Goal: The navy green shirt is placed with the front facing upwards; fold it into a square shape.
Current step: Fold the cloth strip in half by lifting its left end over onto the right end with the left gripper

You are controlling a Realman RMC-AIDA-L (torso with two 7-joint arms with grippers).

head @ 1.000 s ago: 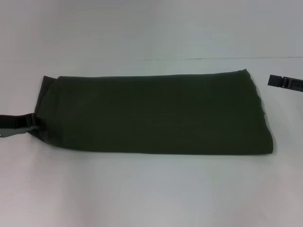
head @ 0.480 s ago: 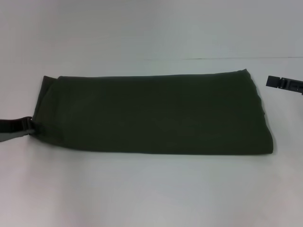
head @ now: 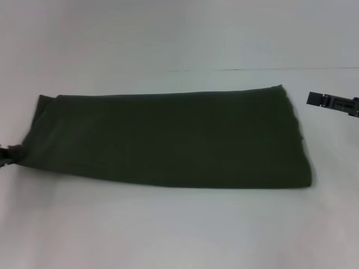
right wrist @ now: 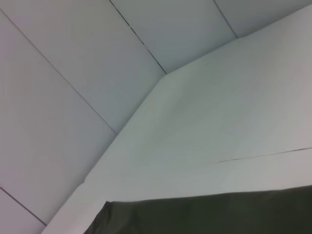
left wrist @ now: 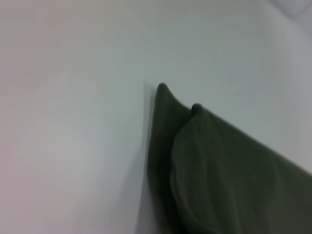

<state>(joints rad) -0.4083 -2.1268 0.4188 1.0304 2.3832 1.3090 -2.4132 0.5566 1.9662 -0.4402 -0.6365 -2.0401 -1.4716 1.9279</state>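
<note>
From the head camera we find the navy green shirt [head: 168, 139] lying flat on the white worktop [head: 179, 230] as a long, narrow band, its lettering and sleeves out of sight. We judge the lengthwise folds to be done already, since no sleeve or collar shows. The left gripper [head: 8, 155] sits at the band's end on its own side, right against a pinched, gathered corner of cloth; its jaws look clamped on that corner, though little of them shows. The right gripper [head: 332, 102] hangs beyond the opposite end of the band, apart from the cloth, and we cannot tell how its jaws stand.

From the left wrist camera we see the shirt's end [left wrist: 204, 170] close by, with two small peaks of fabric rising where layers overlap, the pale worktop beside it. No jaws show here.

From the right wrist camera we see only a dark strip of the shirt [right wrist: 209, 214] along one edge of the picture, with bare worktop and a panelled wall [right wrist: 58, 97] beyond; the cloth lies clear of this arm.

What remains, in our judgement, is the crosswise folding: the band is far longer than it is wide, so its ends must be brought over to make a square.
</note>
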